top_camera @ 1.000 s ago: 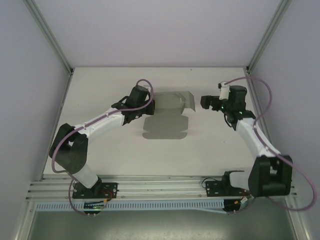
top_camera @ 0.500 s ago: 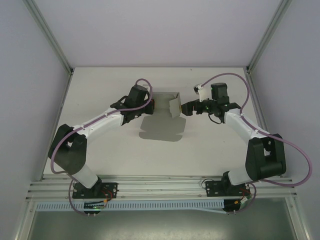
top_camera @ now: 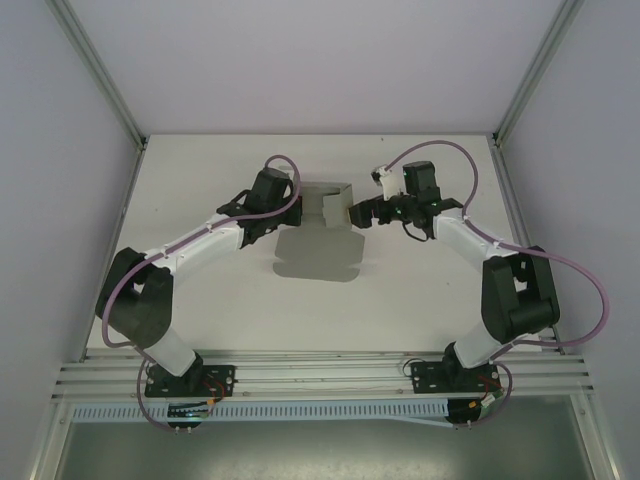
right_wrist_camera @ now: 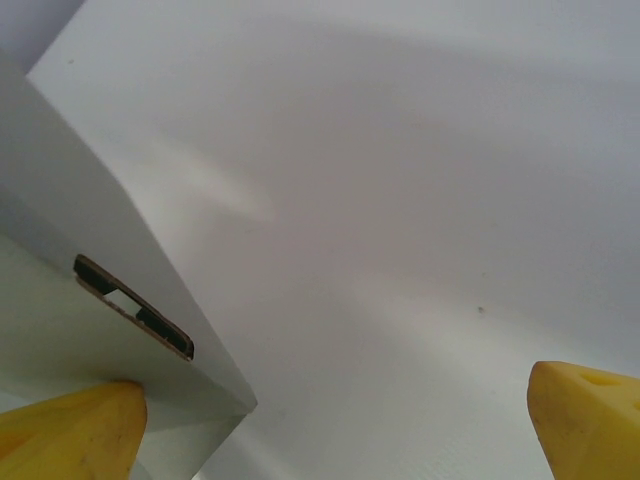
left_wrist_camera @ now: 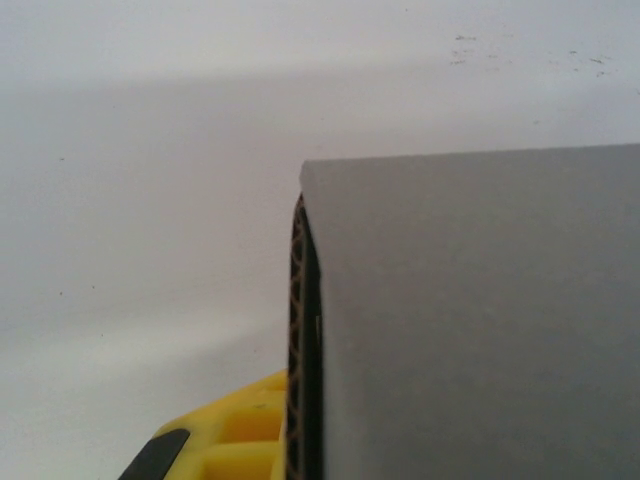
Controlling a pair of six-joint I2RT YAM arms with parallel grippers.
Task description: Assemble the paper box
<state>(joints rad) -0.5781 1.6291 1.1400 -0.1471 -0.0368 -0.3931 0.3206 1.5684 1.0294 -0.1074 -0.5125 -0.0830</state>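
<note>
The paper box [top_camera: 320, 256], a partly folded sheet of grey card, lies toward twelve o'clock on the white table [top_camera: 430, 290]. At its nine o'clock edge the left gripper [top_camera: 297, 212] is clenched on the card, the sheet's edge pressed against a yellow finger [left_wrist_camera: 235, 435]. At three o'clock the right gripper [top_camera: 352, 214] stands spread wide, grasping nothing. One fingertip [right_wrist_camera: 70, 425] touches the raised end flap [right_wrist_camera: 90, 240] near its slot [right_wrist_camera: 133, 307].
</note>
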